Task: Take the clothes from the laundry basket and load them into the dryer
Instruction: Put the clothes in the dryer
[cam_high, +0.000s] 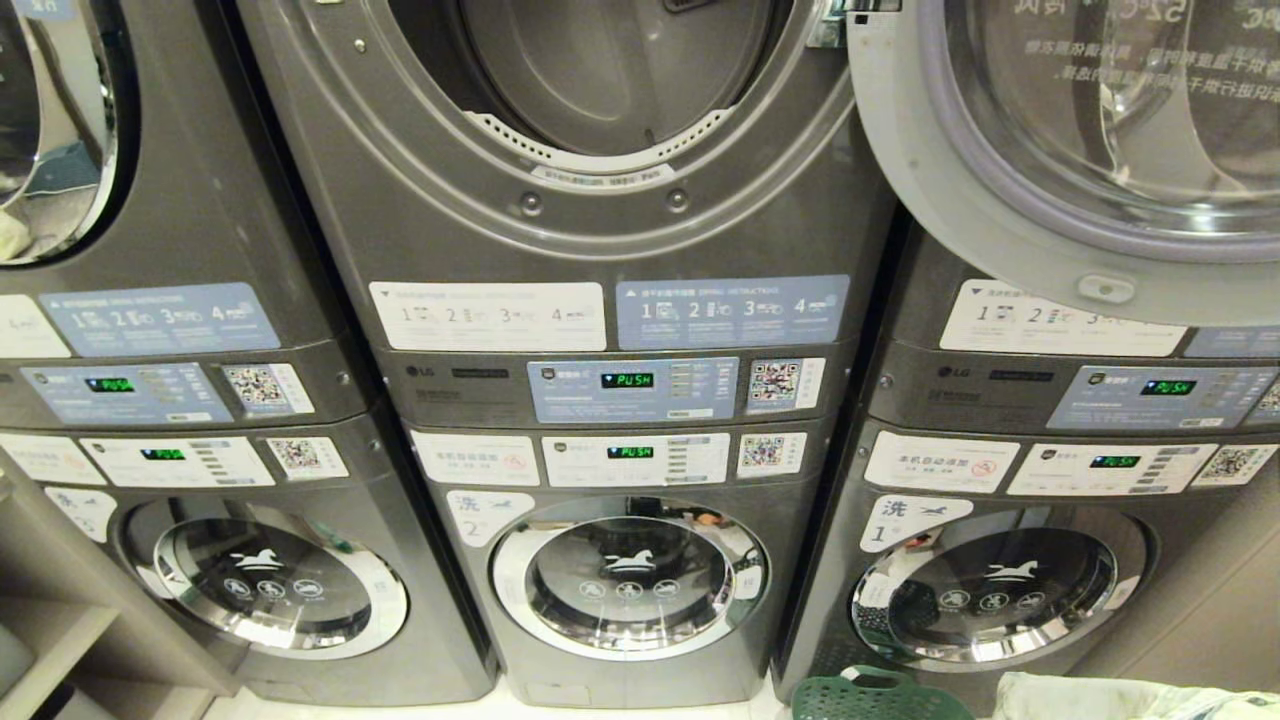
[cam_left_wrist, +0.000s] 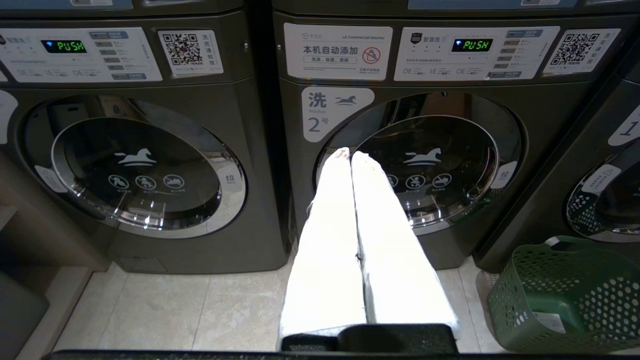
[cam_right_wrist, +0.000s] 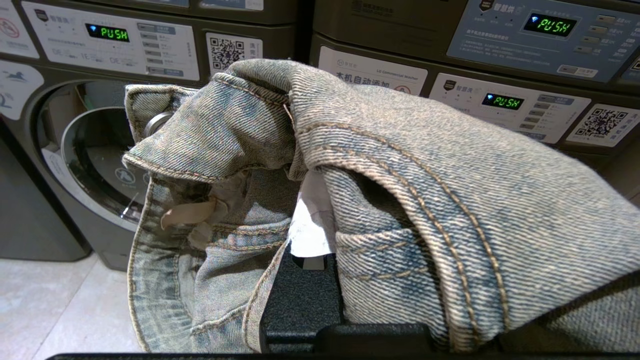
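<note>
Evidently the right hand (cam_right_wrist: 305, 260) was clenched on the denim jeans (cam_right_wrist: 400, 190), draped over it; the left hand (cam_left_wrist: 350, 156) hung pressed together, empty, the laundry basket (cam_left_wrist: 565, 295) beside it; trailing denim might snag the dryer's (cam_high: 600, 120) rim.

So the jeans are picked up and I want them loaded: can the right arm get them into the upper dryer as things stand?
Probably yes: the dryer door is swung open, its mouth unblocked, and the right pincer is shut on the jeans.

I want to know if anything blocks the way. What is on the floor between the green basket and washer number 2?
Nothing: in the left wrist view only bare floor tiles lie between the laundry basket and washer 2.
</note>
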